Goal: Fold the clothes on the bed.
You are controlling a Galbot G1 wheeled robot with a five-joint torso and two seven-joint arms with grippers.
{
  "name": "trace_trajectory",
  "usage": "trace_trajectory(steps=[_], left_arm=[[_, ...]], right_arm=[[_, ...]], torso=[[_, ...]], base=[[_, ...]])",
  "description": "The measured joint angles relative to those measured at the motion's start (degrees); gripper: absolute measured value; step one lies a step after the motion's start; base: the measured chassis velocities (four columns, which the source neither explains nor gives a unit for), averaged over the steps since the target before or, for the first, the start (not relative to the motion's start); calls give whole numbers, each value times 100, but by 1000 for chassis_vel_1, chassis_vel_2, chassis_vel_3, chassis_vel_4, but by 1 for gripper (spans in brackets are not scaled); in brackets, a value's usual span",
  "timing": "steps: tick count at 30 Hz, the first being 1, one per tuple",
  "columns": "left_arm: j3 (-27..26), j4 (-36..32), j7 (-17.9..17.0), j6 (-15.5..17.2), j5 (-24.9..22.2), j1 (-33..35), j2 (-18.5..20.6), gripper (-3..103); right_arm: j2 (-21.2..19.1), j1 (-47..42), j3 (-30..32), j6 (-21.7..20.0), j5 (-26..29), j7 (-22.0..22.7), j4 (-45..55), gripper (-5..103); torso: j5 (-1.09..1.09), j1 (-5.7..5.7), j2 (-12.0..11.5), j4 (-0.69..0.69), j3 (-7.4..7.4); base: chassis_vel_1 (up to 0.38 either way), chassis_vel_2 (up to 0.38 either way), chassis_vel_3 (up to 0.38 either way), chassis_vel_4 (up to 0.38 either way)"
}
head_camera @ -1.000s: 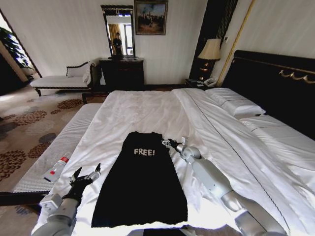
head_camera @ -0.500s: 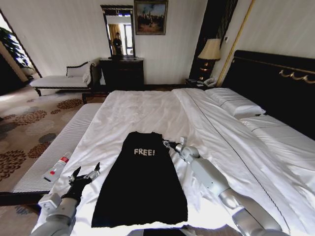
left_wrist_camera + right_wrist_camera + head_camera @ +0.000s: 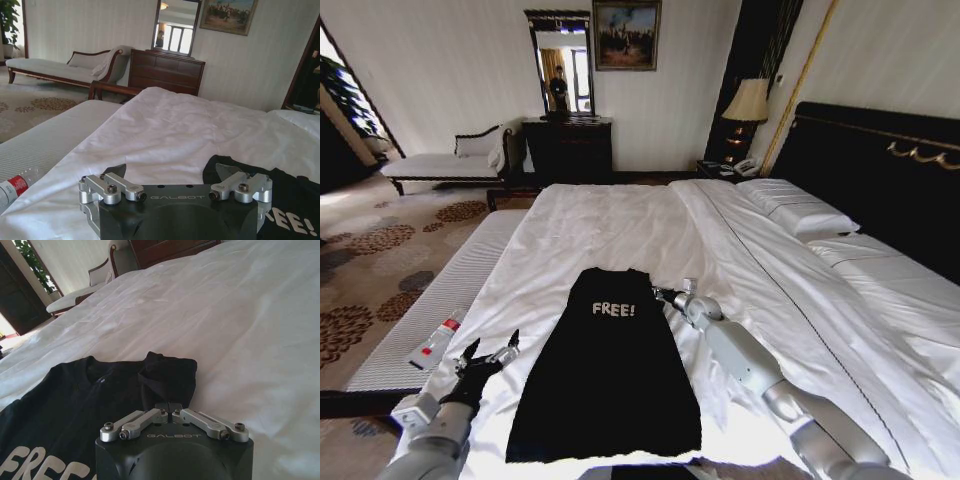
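Hotel bdrm, big bed (image 3: 620, 225), lamp (image 3: 748, 101), chaise (image 3: 445, 162)

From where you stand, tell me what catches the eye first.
A black T-shirt with white FREE! lettering lies flat on the white bed, stark against the sheets. The right gripper is shut on the shirt's folded sleeve at its right edge, while the left gripper hovers open beside its left edge. A water bottle lies on the bench left of the bed.

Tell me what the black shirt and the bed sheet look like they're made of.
T-shirt: soft matte knit, probably cotton; it lies limp, white print on it. Bed sheet: smooth woven white fabric, likely cotton, with a faint sheen and fine wrinkles.
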Motion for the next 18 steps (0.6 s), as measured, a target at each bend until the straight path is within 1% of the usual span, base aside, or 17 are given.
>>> trace_trajectory(steps=[4,8,9,13,14,15,18], left_arm=[[18,0,0,-1,0,-12,0,100],[48,0,-1,-1,1,-46,20,100],[48,0,-1,-1,1,-46,20,100],[75,0,-5,-1,0,-74,38,100],[75,0,-5,-1,0,-74,38,100],[75,0,-5,-1,-1,-75,38,100],[54,-6,-4,-1,-8,-69,29,100]], right_arm=[[-64,0,0,31,-127,17,69,0],[-217,-4,21,180,-717,61,211,0],[-217,-4,21,180,-717,61,211,0],[-445,-20,-33,153,-1588,179,436,0],[-445,-20,-33,153,-1588,179,436,0],[-496,-26,-58,124,-1799,204,485,0],[-594,-57,-102,31,-2204,320,580,0]], torso=[[0,0,0,0,0],[0,0,0,0,0],[0,0,0,0,0],[0,0,0,0,0],[0,0,0,0,0],[0,0,0,-1,0],[1,0,0,-1,0]], base=[[0,0,0,0],[0,0,0,0],[0,0,0,0],[0,0,0,0],[0,0,0,0],[0,0,0,0],[0,0,0,0]])
